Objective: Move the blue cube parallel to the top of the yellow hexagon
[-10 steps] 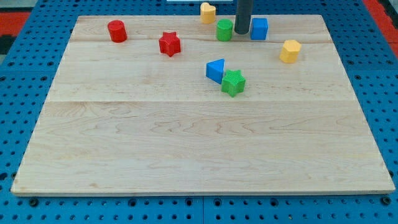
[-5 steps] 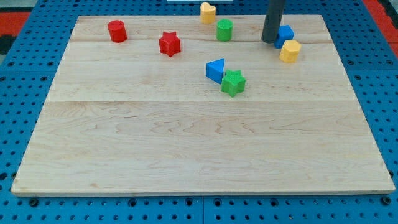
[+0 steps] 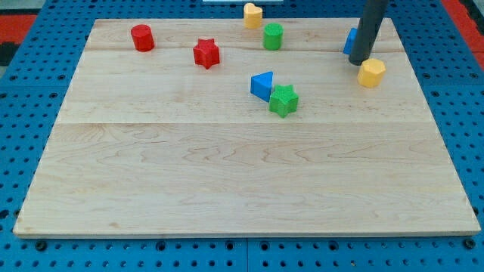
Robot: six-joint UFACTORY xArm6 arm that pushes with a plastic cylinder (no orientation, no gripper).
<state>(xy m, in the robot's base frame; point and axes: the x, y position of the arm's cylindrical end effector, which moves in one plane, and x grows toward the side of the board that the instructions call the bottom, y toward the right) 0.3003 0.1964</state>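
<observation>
The blue cube [image 3: 351, 40] sits near the board's top right, mostly hidden behind my dark rod. The yellow hexagon [image 3: 371, 72] lies just below and to the right of it. My tip [image 3: 358, 63] rests on the board, in front of the cube and right beside the hexagon's upper left edge.
A yellow heart [image 3: 252, 13] and a green cylinder [image 3: 273, 35] sit at top centre. A red cylinder [image 3: 141, 37] and a red star [image 3: 206, 53] are at top left. A blue triangle [image 3: 262, 85] touches a green star [image 3: 283, 100] mid-board.
My tip has swept right from beside the green cylinder, pushing the blue cube rightwards. The yellow hexagon has been nudged right and slightly down.
</observation>
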